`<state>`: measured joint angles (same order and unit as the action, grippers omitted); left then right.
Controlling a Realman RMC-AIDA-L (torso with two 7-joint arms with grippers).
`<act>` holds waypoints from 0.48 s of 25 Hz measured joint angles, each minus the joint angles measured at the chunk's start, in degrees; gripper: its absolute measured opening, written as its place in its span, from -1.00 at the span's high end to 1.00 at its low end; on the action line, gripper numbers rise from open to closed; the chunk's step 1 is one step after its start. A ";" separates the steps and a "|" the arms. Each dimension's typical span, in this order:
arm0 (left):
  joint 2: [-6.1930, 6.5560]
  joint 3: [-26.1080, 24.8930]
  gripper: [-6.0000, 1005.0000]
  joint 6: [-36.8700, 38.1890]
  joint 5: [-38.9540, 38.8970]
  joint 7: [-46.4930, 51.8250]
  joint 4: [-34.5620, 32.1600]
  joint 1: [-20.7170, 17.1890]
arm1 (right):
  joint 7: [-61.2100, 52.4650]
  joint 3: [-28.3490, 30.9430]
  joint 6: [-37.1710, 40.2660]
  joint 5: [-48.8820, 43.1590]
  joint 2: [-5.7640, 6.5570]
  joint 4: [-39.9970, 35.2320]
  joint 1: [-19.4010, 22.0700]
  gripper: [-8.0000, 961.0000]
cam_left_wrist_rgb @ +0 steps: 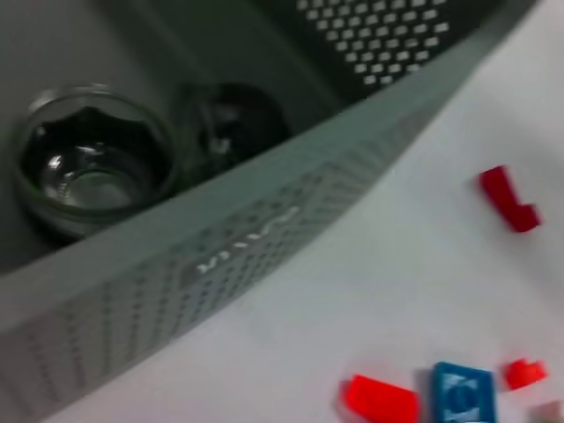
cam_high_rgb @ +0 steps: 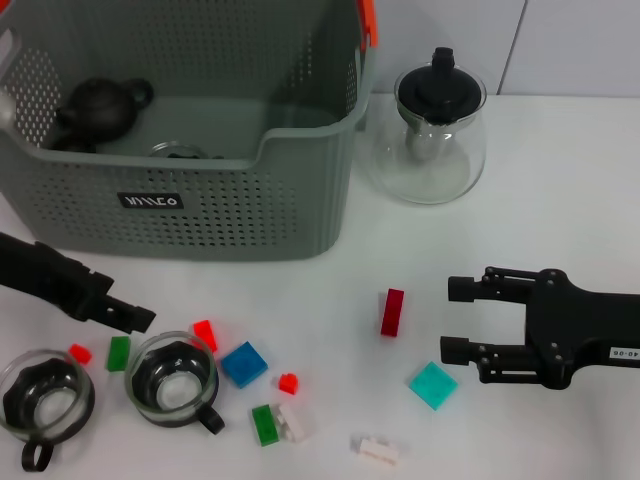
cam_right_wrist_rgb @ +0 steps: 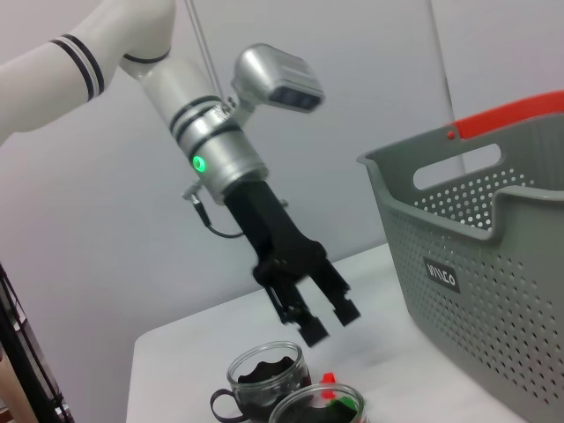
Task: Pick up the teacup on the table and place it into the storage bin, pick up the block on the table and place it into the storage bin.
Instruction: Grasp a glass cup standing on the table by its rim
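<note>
Left gripper (cam_right_wrist_rgb: 322, 322) hangs above the 2 teacups near the left front of the counter (cam_high_rgb: 560, 200), jaws spread wide and empty, as the right wrist view shows. Right gripper (cam_high_rgb: 458, 320) hangs well above the counter, jaws spread wide, nothing held, pointing at the red block (cam_high_rgb: 392, 311) just beside it.

Task items: teacup A (cam_high_rgb: 174, 383) and teacup B (cam_high_rgb: 44, 402) stand upright on the counter, both glass with dark handles. Loose blocks lie around them: blue block (cam_high_rgb: 244, 364), teal block (cam_high_rgb: 433, 385), small red and green pieces touching or just beside teacup A.

Risks, judged from this layout:
- Teacup A sits tight against small blocks; a descending jaw could land on a block, or drag one up with the cup
- The 2 cups are close; spread jaws may knock teacup B while closing on A
- Glass walls are smooth, so a rim pinch could slip during the lift over the bin wall
- The red block stands on its narrow edge; a glancing touch would tip it

Containers: storage bin (cam_high_rgb: 200, 205), grey, perforated, orange handle, already holds a dark teapot (cam_high_rgb: 100, 105) and 1 glass cup (cam_left_wrist_rgb: 88, 163). Glass pitcher (cam_high_rgb: 432, 135) with black lid stands beside the bin, looks empty
</note>
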<state>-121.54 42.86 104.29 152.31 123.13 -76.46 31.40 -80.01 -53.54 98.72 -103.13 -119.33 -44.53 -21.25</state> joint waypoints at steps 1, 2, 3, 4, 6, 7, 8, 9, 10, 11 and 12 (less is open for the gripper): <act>-0.32 0.90 -0.68 -1.17 0.60 0.20 0.30 0.08 | 0.00 0.05 0.00 -0.02 0.03 0.23 -0.02 -0.66; -0.66 1.84 -0.68 -2.09 0.86 0.27 0.54 -0.03 | 0.00 0.11 0.00 -0.05 0.13 0.57 -0.06 -0.66; -0.95 2.74 -0.68 -2.82 0.93 0.27 0.66 -0.19 | 0.00 0.13 0.00 -0.07 0.25 0.93 -0.15 -0.66; -1.31 3.94 -0.67 -3.67 1.14 0.14 0.84 -0.49 | 0.00 0.15 0.00 -0.09 0.39 1.42 -0.30 -0.66; -1.65 5.79 -0.67 -4.85 2.05 -0.13 1.38 -0.88 | 0.00 0.18 0.01 -0.12 0.60 2.37 -0.69 -0.66; -1.78 6.65 -0.67 -5.42 2.58 -0.19 1.77 -1.02 | 0.01 0.19 0.01 -0.13 0.66 2.73 -0.85 -0.66; -1.90 7.43 -0.66 -6.08 3.24 -0.16 2.24 -1.15 | 0.06 0.19 0.02 -0.14 0.68 3.01 -0.94 -0.66; -2.05 8.03 -0.65 -6.66 3.95 -0.10 2.71 -1.26 | 0.18 0.20 0.02 -0.14 0.68 3.25 -1.02 -0.66; -2.15 8.28 -0.64 -6.96 4.35 -0.07 2.98 -1.31 | 0.30 0.20 0.01 -0.15 0.68 3.50 -1.07 -0.66; -2.23 8.31 -0.63 -7.08 4.55 -0.03 3.23 -1.32 | 0.37 0.20 0.00 -0.16 0.68 3.66 -1.11 -0.66; -2.28 8.34 -0.62 -7.18 4.71 0.05 3.48 -1.32 | 0.40 0.20 -0.03 -0.17 0.68 3.82 -1.13 -0.66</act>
<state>-123.82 51.20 97.11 157.01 123.19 -72.98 30.08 -79.61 -53.35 98.69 -103.30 -118.65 -40.71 -22.38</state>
